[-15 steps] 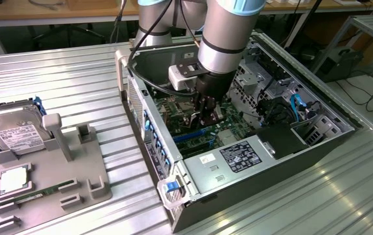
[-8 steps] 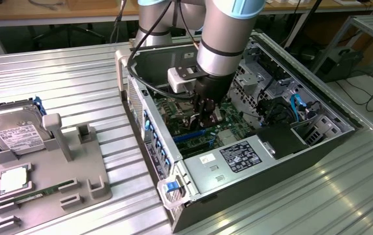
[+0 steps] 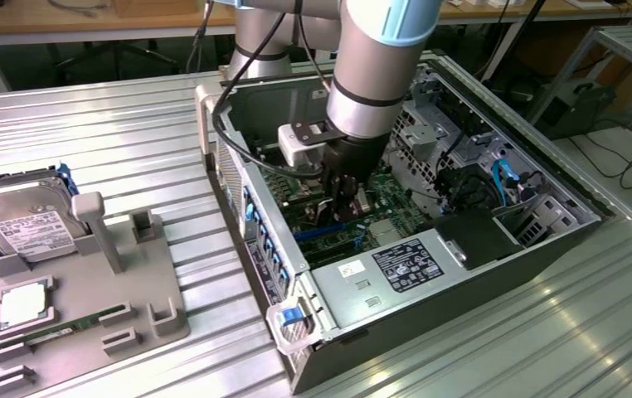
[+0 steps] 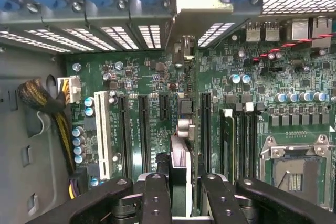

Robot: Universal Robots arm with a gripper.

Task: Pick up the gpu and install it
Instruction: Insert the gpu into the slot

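Black gripper (image 4: 178, 195) fingers pinch the thin dark gpu card (image 4: 179, 169) edge-on above the green motherboard (image 4: 152, 103); we judge squaring its edge over the black slot (image 4: 164, 111) matters most.

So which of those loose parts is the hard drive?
Find the grey holder tray on the ribbed metal table, at the exterior view's left of the open computer case. The hard drive sits at the tray's far end: a boxy silver block with a white label, much bigger than the square processor and thin green memory stick beside it.
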